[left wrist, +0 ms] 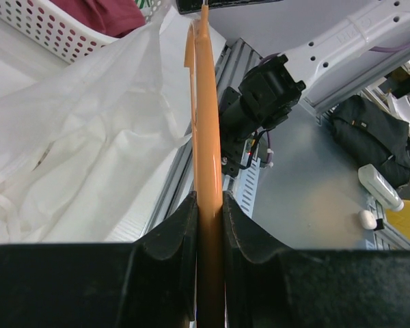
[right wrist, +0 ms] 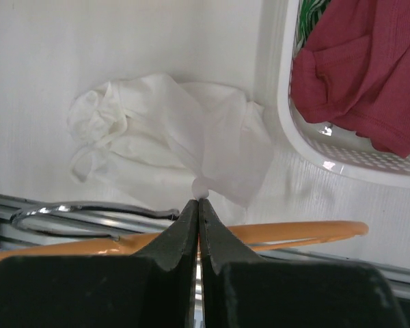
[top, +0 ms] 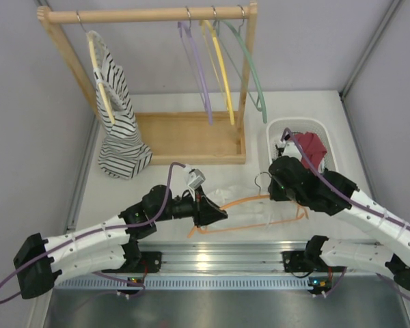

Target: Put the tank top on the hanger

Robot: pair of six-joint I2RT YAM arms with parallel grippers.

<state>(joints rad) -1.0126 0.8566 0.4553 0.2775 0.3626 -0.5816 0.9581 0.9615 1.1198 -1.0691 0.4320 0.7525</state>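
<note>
White tabletop [top: 109,198] runs out to grey walls, and a wooden rack [top: 191,140] carrying a striped top [top: 119,130] stands well left of the basket [top: 277,130]. Nearer the arms, also left of the basket, the left gripper [left wrist: 208,205] is clenched on the hanger [left wrist: 206,116], its fingers [left wrist: 171,236] either side of the thin orange bar. The tank top [right wrist: 171,130] lies crumpled on the table near the basket's near-left corner, with the hanger along its near edge. Just in front of the basket, the right gripper [right wrist: 199,205] has its fingertips [right wrist: 181,232] pressed together on a small nub of the white fabric. Whether that is strap or hem is hard to tell; perhaps an edge fold. So small a pinch is the weak spot: a lift or a tug across the hanger could pull the fabric free. The narrow bar could also swivel in the left grip if cloth drags on it, and a loose strap might snag the wire hook [right wrist: 61,212].
</note>
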